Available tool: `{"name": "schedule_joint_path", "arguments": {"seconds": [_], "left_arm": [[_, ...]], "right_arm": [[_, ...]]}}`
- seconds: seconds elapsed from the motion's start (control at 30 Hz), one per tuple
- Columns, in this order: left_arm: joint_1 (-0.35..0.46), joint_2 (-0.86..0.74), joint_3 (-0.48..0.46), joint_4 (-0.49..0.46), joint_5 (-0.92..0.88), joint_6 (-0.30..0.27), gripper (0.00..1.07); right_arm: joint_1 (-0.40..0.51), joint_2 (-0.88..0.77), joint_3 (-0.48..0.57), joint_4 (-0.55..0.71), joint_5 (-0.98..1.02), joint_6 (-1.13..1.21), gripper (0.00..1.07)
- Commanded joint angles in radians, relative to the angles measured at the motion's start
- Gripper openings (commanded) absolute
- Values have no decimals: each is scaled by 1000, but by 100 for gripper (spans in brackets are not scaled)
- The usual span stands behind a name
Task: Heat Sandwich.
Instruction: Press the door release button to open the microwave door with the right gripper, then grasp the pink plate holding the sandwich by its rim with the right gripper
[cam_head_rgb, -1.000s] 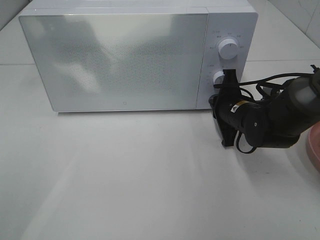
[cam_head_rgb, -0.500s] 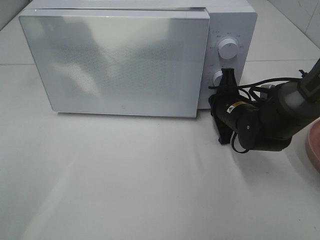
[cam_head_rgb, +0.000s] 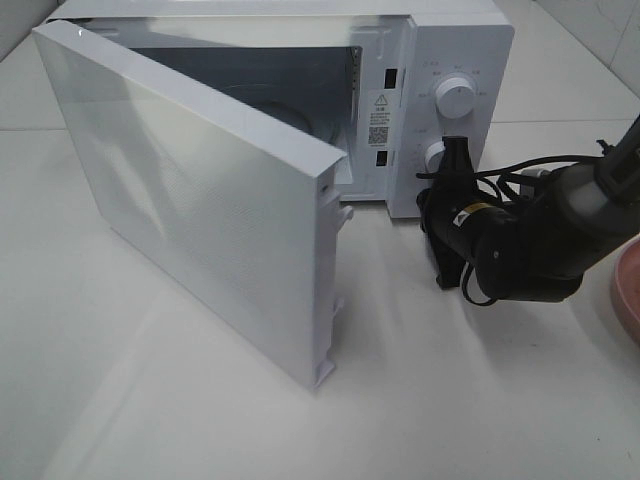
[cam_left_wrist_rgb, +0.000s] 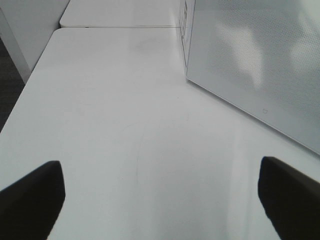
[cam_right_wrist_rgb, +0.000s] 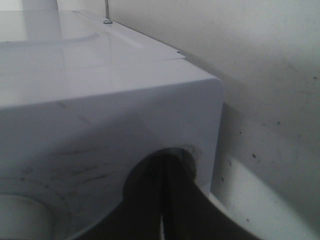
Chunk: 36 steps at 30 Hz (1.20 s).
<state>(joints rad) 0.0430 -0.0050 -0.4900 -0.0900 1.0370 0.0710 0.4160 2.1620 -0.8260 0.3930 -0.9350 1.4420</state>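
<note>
The sandwich is out of view in every frame. The white microwave (cam_head_rgb: 455, 40) stands at the back of the table with its door (cam_head_rgb: 200, 200) swung partly open to the left, showing the light grey cavity (cam_head_rgb: 270, 85). My right gripper (cam_head_rgb: 457, 162) is shut, its tips pressed against the control panel just below the lower knob (cam_head_rgb: 436, 152). The right wrist view shows the closed fingertips (cam_right_wrist_rgb: 167, 167) sunk in a round recess of the panel (cam_right_wrist_rgb: 100, 120). My left gripper (cam_left_wrist_rgb: 160, 170) is open above bare table, holding nothing, with the door (cam_left_wrist_rgb: 260, 60) ahead of it.
A round pink plate (cam_head_rgb: 627, 300) pokes in at the right edge of the table. Black cables (cam_head_rgb: 530, 165) trail behind the right arm. The open door's free edge (cam_head_rgb: 325, 290) juts out over the middle of the table. The upper knob (cam_head_rgb: 457, 97) sits above the gripper.
The microwave door was closed a second ago, then popped ajar, and has now swung wide to the left. The right gripper has stayed pressed at the panel.
</note>
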Motion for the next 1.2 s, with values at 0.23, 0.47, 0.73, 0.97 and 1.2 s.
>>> {"name": "schedule_joint_path", "arguments": {"seconds": [0.23,0.47,0.73,0.97,1.2], "left_arm": [[3,-19,-3,0,-9,-6,101],[3,-19,-3,0,-9,-6,101],[3,-19,-3,0,-9,-6,101],[3,-19,-3,0,-9,-6,101],[3,-19,-3,0,-9,-6,101]], "right_arm": [[-31,2,-95,-84,-182,3,1],[-31,-2,-87,-155,-86,43,1],[-31,-58,12,-160,-1,46,2],[-31,-112,109,-182,66,46,2],[-31,-156,189,-222,76,53,2]]}}
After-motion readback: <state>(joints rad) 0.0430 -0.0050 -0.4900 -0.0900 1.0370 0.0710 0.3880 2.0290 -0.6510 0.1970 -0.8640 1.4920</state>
